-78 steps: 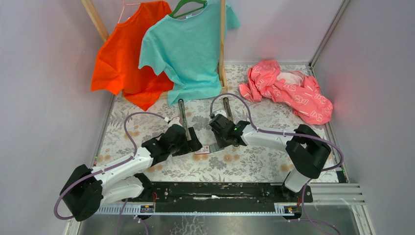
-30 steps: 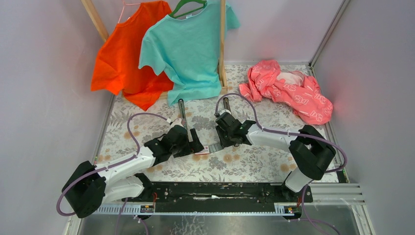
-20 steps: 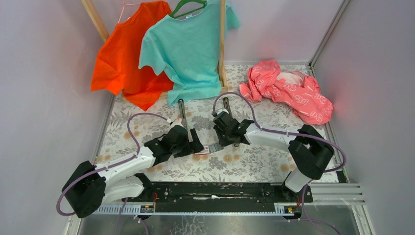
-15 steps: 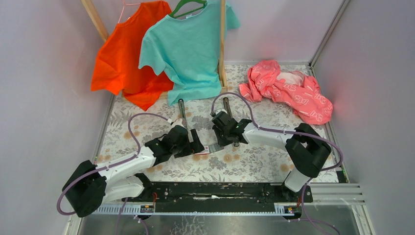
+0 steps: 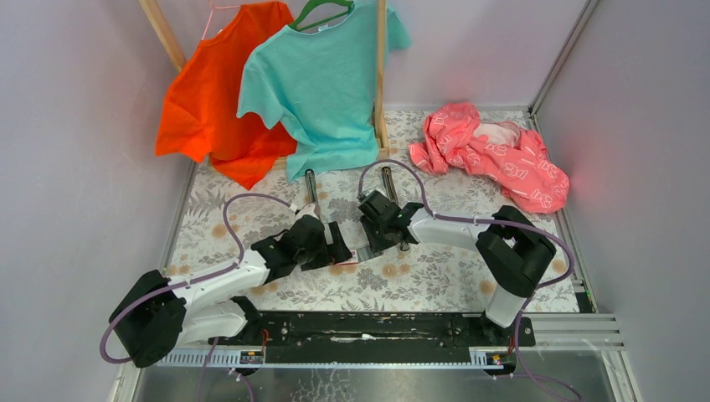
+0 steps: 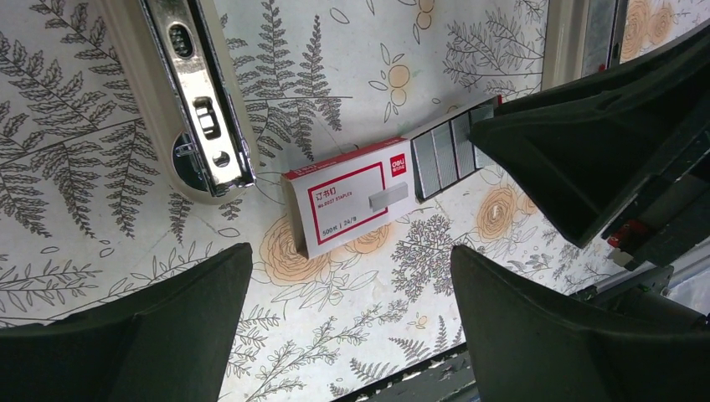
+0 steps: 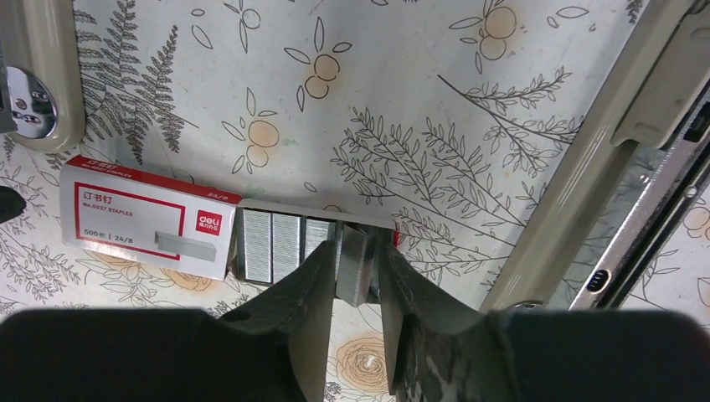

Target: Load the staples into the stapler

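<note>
Right wrist view: the right claw (image 7: 355, 251) is narrow, pinched on one staple strip (image 7: 355, 283) at the open end of the staples box (image 7: 142, 219), whose tray is slid out. The stapler (image 7: 586, 193) lies just to this claw's right, its chrome channel slanting, so the strip's long axis probably needs turning to match. The right arm is nearer it. The left claw (image 6: 347, 251) hangs wide above the box, holding nothing. Below is a floral-print surface (image 7: 469, 100). Beyond both claws hang an orange shirt (image 5: 213, 100) and a teal shirt (image 5: 322, 84), and a pink garment (image 5: 494, 155) is heaped further right.
</note>
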Controlling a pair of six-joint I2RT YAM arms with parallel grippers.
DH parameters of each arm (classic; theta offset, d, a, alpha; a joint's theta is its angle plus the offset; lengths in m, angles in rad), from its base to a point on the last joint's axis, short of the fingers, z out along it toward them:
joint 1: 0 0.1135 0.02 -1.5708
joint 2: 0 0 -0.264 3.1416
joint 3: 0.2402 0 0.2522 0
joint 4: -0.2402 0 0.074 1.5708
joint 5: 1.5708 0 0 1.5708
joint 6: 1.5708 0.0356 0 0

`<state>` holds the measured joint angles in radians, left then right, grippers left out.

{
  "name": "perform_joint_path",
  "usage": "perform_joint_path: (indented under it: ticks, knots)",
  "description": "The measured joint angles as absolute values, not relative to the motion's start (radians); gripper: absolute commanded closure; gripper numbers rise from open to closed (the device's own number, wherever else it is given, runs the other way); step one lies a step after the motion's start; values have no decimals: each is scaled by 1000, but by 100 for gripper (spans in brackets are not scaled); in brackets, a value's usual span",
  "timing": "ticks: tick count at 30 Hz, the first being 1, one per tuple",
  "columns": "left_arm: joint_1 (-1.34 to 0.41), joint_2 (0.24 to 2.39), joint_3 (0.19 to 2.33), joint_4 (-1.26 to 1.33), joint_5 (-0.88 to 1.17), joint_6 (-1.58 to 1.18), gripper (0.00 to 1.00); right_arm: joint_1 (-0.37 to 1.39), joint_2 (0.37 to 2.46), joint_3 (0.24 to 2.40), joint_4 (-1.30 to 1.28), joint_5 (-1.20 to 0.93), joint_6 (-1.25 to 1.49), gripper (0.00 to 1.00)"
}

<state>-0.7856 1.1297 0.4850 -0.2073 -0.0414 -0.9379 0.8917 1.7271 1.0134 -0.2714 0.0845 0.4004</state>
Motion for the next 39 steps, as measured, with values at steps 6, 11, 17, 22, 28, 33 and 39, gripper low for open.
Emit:
perform_joint_path:
  ticks: [6,11,17,22,28,33,39]
  knots:
    - [-793,1143,484,-193,-40,-945,6,892,1735,1016,-270,62,401,68]
    - [-802,1155,483,-187,-40,-950,6,892,1735,1016,-270,59,402,75]
    - [-807,1157,482,-177,-40,-952,6,892,1733,1016,-272,59,404,77]
    - [-811,1156,480,-174,-41,-952,6,892,1731,1016,-273,62,404,79]
    - [-811,1150,477,-175,-41,-952,6,892,1718,1016,-280,63,404,80]
    - [-811,1135,476,-181,-53,-955,6,892,1703,1016,-280,64,404,80]
    - [-811,1068,467,-187,-82,-966,5,892,1652,1002,-279,68,400,79]
